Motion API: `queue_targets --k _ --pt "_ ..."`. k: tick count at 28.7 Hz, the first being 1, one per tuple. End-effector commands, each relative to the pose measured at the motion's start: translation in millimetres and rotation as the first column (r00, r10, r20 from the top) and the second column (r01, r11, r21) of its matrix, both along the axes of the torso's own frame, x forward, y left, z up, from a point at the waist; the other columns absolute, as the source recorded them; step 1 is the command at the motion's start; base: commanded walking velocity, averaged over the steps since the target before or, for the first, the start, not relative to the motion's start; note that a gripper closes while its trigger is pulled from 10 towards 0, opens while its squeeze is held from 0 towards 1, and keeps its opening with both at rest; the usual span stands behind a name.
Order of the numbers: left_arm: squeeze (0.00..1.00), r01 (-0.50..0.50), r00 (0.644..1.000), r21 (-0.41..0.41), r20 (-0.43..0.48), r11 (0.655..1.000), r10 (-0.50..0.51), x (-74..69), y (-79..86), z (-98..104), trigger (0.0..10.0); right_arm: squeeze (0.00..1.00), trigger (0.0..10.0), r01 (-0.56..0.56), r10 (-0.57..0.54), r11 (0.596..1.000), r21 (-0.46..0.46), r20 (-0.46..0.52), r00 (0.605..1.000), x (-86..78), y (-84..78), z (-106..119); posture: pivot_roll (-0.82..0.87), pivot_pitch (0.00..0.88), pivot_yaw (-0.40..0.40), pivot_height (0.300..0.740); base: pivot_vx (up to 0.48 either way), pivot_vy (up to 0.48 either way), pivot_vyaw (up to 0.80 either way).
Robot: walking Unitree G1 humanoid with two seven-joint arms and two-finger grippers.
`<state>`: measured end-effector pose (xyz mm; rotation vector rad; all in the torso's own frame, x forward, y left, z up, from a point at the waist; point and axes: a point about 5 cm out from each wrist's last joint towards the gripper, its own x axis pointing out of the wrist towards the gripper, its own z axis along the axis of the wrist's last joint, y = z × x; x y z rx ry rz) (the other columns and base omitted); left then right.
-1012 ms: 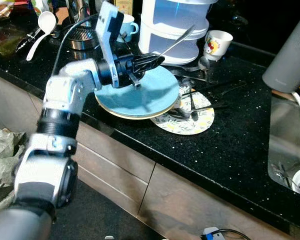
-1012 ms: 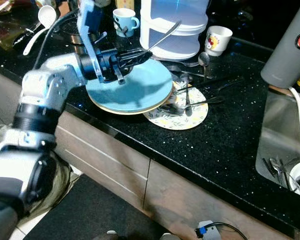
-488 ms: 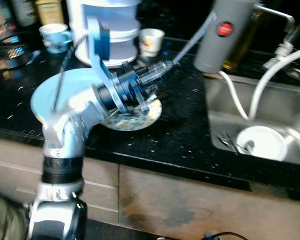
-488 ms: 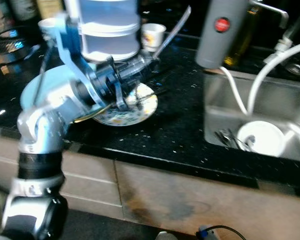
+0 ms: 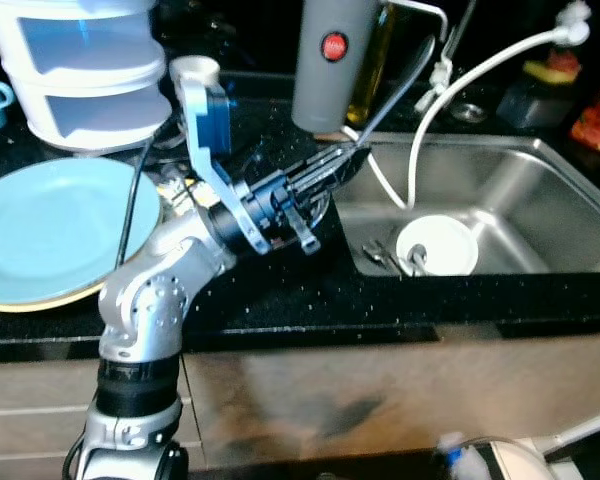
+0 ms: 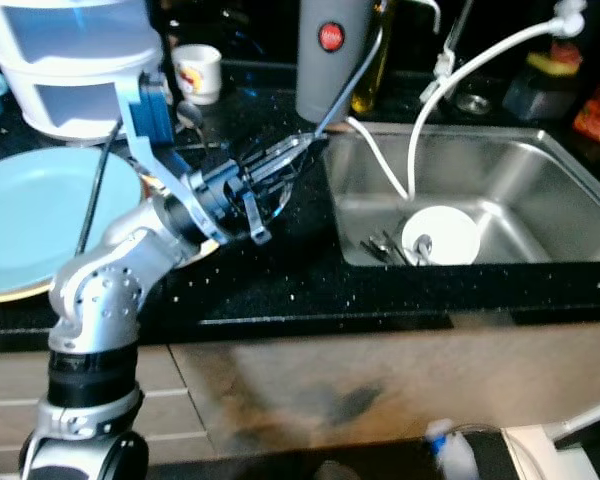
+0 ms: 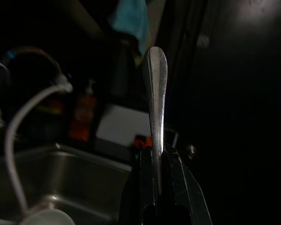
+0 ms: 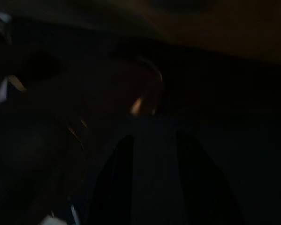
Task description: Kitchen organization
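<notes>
Left gripper (image 5: 352,158): its two black fingers (image 7: 175,173) are clamped on the lower part of a slender metal utensil (image 7: 157,98), whose flat handle end stands out beyond the fingertips. The gripper is held above the black speckled countertop (image 5: 380,300), pointing toward the far left corner of the steel sink (image 5: 540,190), so that the utensil's free end rises over the sink rim in front of the grey cylindrical appliance (image 5: 332,60) with a red button. The silver left arm (image 5: 150,300) reaches up from the lower left, a blue bracket (image 5: 208,120) mounted near its wrist.

Inside the sink, a round white dish (image 5: 436,245) lies on the basin floor, with several pieces of cutlery (image 5: 380,256) just beside it. A white hose (image 5: 480,75) arches over the basin from the back.

To the left of the arm, a light blue plate (image 5: 50,225) rests on the countertop atop a cream-edged plate. Behind it stand a white stacked container (image 5: 85,70) and a small white patterned cup (image 6: 198,70).

Right gripper (image 8: 150,187): seen very dark in its wrist view; the two fingers appear as dim outlines standing apart.
</notes>
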<state>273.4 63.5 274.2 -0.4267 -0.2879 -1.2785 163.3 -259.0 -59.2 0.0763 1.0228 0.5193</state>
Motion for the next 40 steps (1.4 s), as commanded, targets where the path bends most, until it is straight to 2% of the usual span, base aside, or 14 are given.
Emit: queue_targets --k 1,9,11,14,19,22,29,30,31,33,34,36,37,40 --pt "0.00 0.040 0.999 0.007 0.000 0.999 -0.040 -7.6 -12.3 -1.2 10.0 0.00 10.0 -0.008 0.011 0.999 0.043 -0.061 0.998 -13.0 -3.0 -2.8 0.04 0.062 -0.063 0.740 0.000 0.000 -0.80" --pt "0.00 0.030 0.999 -0.005 -0.013 1.000 -0.030 -13.1 -19.4 -4.9 10.0 0.00 10.0 -0.012 0.016 0.982 0.186 -0.020 1.000 5.7 -17.3 19.8 0.03 0.058 -0.060 0.740 0.000 0.000 -0.50" --pt "0.00 0.043 0.999 0.021 -0.008 0.999 -0.043 -16.6 -23.6 -8.7 10.0 0.00 10.0 -0.060 0.057 0.967 0.249 0.017 0.998 11.9 -23.3 31.9 0.03 0.056 -0.059 0.740 0.000 0.000 0.00" --pt "0.00 0.053 0.999 0.029 -0.007 0.998 -0.053 -19.0 -26.0 -10.8 10.0 0.00 10.0 -0.139 0.136 0.957 0.256 0.030 0.990 12.6 -26.4 38.3 0.03 0.056 -0.058 0.740 0.000 0.000 -0.80" --pt "0.00 0.062 0.998 0.031 -0.001 0.998 -0.062 -23.2 -29.0 -11.2 10.0 0.00 10.0 -0.313 0.295 0.903 0.293 0.106 0.950 19.9 -30.3 62.1 0.02 0.059 -0.057 0.740 0.000 0.000 -0.32" --pt "0.00 0.057 0.998 0.028 0.002 0.998 -0.057 -24.3 -29.4 -11.3 10.0 0.00 10.0 -0.425 0.374 0.834 0.353 0.204 0.904 28.6 -23.8 90.3 0.02 0.067 -0.059 0.740 0.000 0.000 0.00" --pt "0.00 0.051 0.999 0.028 0.010 0.998 -0.051 -25.2 -29.3 -11.3 10.0 0.00 10.0 -0.537 0.429 0.740 0.404 0.331 0.840 33.7 -12.2 126.5 0.03 0.070 -0.062 0.740 0.000 0.000 0.00" --pt "0.00 0.048 0.999 0.030 0.012 0.998 -0.048 -25.3 -28.4 -11.6 10.0 0.00 10.0 -0.592 0.456 0.694 0.409 0.386 0.802 31.7 -8.8 145.9 0.03 0.072 -0.062 0.740 0.000 0.000 0.00" --pt "0.00 0.048 0.999 0.030 0.012 0.998 -0.048 -25.3 -28.4 -11.6 10.0 0.00 10.0 -0.592 0.456 0.694 0.409 0.386 0.802 31.7 -8.8 145.9 0.03 0.072 -0.062 0.740 0.000 0.000 0.00" --pt "0.00 0.044 0.999 0.030 0.013 0.999 -0.044 -25.5 -27.0 -11.8 10.0 0.00 10.0 -0.672 0.494 0.602 0.431 0.460 0.738 25.2 -0.1 176.2 0.02 0.077 -0.061 0.740 0.000 0.000 0.00" --pt "0.00 0.044 0.999 0.030 0.013 0.999 -0.044 -25.5 -27.0 -11.8 10.0 0.00 10.0 -0.672 0.494 0.602 0.431 0.460 0.738 25.2 -0.1 176.2 0.02 0.077 -0.061 0.740 0.000 0.000 0.00" --pt "0.00 0.042 0.999 0.029 0.014 0.999 -0.043 -25.4 -26.6 -11.6 10.0 0.00 10.0 -0.726 0.513 0.517 0.453 0.515 0.687 19.1 10.0 199.7 0.02 0.078 -0.060 0.740 0.000 0.000 0.00" --pt "0.00 0.042 0.999 0.029 0.014 0.999 -0.043 -25.4 -26.6 -11.6 10.0 0.00 10.0 -0.726 0.513 0.517 0.453 0.515 0.687 19.1 10.0 199.7 0.02 0.078 -0.060 0.740 0.000 0.000 0.00" --pt "0.00 0.045 0.999 0.024 0.016 0.999 -0.045 -25.5 -26.6 -11.2 10.0 0.00 10.0 -0.783 0.506 0.393 0.482 0.598 0.622 12.4 25.7 227.5 0.02 0.078 -0.060 0.740 0.000 0.000 0.00"
